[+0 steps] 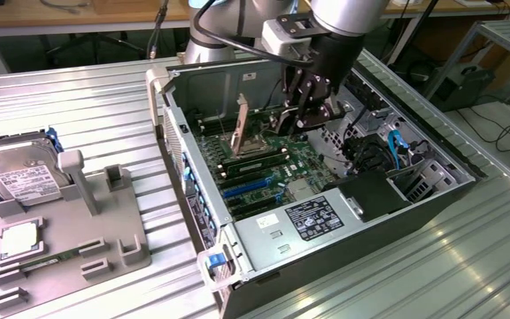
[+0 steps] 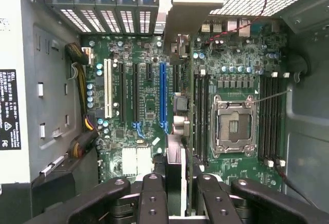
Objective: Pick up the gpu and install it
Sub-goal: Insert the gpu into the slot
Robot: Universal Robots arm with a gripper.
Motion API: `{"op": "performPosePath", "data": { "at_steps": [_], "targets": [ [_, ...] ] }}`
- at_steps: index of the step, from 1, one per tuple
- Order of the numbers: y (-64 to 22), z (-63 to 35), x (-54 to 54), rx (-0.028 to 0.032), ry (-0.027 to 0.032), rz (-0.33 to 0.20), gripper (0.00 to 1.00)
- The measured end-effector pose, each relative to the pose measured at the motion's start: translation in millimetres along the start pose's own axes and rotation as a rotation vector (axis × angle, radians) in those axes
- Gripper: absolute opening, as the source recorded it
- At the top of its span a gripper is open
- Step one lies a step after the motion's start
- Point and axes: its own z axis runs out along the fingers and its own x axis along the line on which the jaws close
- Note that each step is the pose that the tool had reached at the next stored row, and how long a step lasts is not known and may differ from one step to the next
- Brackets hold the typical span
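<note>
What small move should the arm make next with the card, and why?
Probably shift the gpu sideways toward the long blue slot before lowering: the end effector grips it edge-down above the motherboard, beside that slot, not over it.

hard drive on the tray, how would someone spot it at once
Start at the open black computer case and look to the exterior view's left, to the grey plastic parts tray. At its far corner rests the silver metal hard drive, marked by its white label and blue side rails.
</note>
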Motion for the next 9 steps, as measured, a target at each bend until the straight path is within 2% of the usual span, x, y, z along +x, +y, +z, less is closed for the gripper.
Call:
{"op": "performPosePath", "data": {
  "at_steps": [2, 3, 4, 6, 8, 9],
  "targets": [
    [0.1, 2.7, 0.3, -0.0007, 0.0002, 0.000, 0.28],
    [0.1, 3.3, 0.3, -0.0036, 0.0006, 0.000, 0.28],
    [0.1, 4.4, 0.4, -0.0056, 0.0032, 0.001, 0.28],
    [-0.1, 7.3, 0.7, -0.0056, 0.0067, 0.001, 0.28],
    [-0.2, 9.7, 0.8, -0.0058, 0.0121, 0.000, 0.28],
    [-0.3, 11.0, 0.9, -0.0060, 0.0168, -0.001, 0.28]
  ]
}}
